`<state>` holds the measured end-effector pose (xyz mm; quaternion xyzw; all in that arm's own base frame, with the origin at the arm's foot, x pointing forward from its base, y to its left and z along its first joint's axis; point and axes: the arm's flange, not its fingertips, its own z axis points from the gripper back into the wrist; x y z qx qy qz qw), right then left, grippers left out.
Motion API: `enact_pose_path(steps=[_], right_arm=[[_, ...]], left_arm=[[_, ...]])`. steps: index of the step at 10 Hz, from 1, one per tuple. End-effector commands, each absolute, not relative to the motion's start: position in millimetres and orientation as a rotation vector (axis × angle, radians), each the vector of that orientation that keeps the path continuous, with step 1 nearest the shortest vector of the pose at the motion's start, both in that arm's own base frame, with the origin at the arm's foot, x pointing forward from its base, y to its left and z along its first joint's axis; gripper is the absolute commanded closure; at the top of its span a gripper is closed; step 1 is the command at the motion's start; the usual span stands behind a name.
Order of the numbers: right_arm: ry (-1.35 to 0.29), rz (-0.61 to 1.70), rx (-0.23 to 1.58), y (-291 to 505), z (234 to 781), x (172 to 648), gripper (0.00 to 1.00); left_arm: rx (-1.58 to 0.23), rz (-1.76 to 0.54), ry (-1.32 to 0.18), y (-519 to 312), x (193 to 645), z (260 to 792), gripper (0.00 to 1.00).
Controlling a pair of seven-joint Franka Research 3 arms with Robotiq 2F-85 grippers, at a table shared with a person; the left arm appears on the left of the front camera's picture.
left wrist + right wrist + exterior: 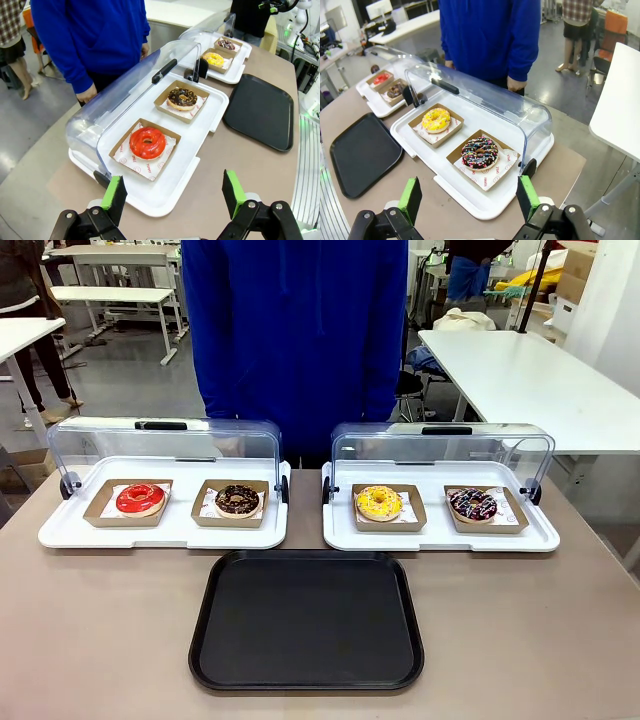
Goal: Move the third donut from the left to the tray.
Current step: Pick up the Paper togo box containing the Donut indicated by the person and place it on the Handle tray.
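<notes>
The third donut from the left [379, 503] has bright yellow glaze and sits in a brown cardboard holder on the right white tray; it also shows as the yellow donut [436, 120] and, far off, the yellow donut [214, 59]. The black tray [306, 620] lies empty at the table's near middle, also seen as the black tray [260, 110] and the black tray [362, 152]. My left gripper [173, 192] hangs open above the left end of the table. My right gripper [469, 197] is open above the right end, with nothing between its fingers.
A red donut [140, 499] and a chocolate donut [237, 500] sit on the left white tray [60, 533]. A sprinkled chocolate donut [472, 505] shares the right white tray [338, 537]. Both clear lids [165, 440] stand open. A person in blue [290, 340] stands at the far side.
</notes>
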<state>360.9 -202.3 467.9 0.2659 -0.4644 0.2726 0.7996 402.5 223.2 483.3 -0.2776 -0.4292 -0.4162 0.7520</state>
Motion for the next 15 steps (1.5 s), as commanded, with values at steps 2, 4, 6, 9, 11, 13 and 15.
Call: enact_pose_path(steps=[2,4,6,9,11,13,15], right_arm=[[-1.032,0.601,0.57,-203.5,468.2,364.9,0.0],[-1.032,0.601,0.57,-203.5,468.2,364.9,0.0],[-1.032,0.601,0.57,-203.5,468.2,364.9,0.0],[-1.032,0.601,0.57,-203.5,468.2,364.9,0.0],[-1.032,0.601,0.57,-203.5,468.2,364.9,0.0],[-1.032,0.601,0.57,-203.5,468.2,364.9,0.0],[-1.032,0.601,0.57,-203.5,468.2,364.9,0.0]], left_arm=[[-0.614,-0.909,-0.931,222.2,400.8,485.7,0.0],[-0.614,-0.909,-0.931,222.2,400.8,485.7,0.0],[-0.614,-0.909,-0.931,222.2,400.8,485.7,0.0],[-0.614,-0.909,-0.931,222.2,400.8,485.7,0.0],[-0.614,-0.909,-0.931,222.2,400.8,485.7,0.0],[-0.614,-0.909,-0.931,222.2,400.8,485.7,0.0],[-0.614,-0.909,-0.931,222.2,400.8,485.7,0.0]])
